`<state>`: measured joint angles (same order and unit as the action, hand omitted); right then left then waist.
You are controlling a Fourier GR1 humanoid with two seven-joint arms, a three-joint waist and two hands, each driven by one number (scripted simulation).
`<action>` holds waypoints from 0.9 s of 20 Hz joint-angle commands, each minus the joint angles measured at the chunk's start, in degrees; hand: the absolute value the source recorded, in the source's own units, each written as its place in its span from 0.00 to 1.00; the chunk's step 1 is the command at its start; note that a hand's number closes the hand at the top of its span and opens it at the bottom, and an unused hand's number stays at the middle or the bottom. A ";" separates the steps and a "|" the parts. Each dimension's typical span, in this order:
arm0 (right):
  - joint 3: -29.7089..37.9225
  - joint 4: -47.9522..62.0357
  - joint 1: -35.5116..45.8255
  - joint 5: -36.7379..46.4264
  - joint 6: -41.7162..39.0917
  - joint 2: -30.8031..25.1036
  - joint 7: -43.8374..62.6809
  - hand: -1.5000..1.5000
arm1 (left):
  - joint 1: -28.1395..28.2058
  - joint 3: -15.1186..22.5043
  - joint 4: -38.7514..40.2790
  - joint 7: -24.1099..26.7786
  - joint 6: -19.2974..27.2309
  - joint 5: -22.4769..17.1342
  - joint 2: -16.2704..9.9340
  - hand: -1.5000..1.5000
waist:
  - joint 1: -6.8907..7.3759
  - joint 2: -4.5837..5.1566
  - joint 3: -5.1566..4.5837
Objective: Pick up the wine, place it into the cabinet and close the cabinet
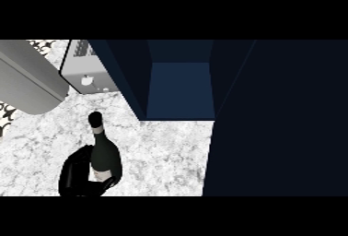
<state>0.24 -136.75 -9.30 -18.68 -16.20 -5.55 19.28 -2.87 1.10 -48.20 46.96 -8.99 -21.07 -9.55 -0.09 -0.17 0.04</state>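
The left robot hand [76,177], fingers curled round the body of the wine bottle [104,154], grips it above the marbled desk [163,152], its neck pointing up-view, left of the open dark blue cabinet [180,90].

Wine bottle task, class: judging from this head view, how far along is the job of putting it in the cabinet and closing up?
Done: the hand at lower left is curled round the wine bottle, so the grasp looks made. In hand: the bottle stands upright over the marble counter, outside the cabinet. Left: place it in the open compartment, then shut the cabinet door, which stands open at right.
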 commanded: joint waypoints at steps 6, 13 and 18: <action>0.51 -8.45 1.27 -4.05 3.23 -1.13 7.34 0.00 | 10.37 6.53 -29.41 -15.49 7.94 0.66 2.47 1.00 | 0.38 -0.10 0.01; -1.88 -4.77 -3.12 0.87 0.55 1.96 -0.58 0.00 | 13.65 12.42 -46.42 -26.46 17.20 4.87 5.62 1.00 | 0.07 -0.05 0.02; 4.99 -8.23 -0.12 -6.03 1.92 -1.68 4.73 0.00 | 11.39 14.26 -47.29 -29.55 20.00 7.71 7.67 1.00 | -0.26 0.00 -0.01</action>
<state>2.13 -136.47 -6.91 -18.62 -14.53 -5.69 20.26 8.73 12.42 -91.57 20.87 7.28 -15.94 -4.06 -0.06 -0.13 0.02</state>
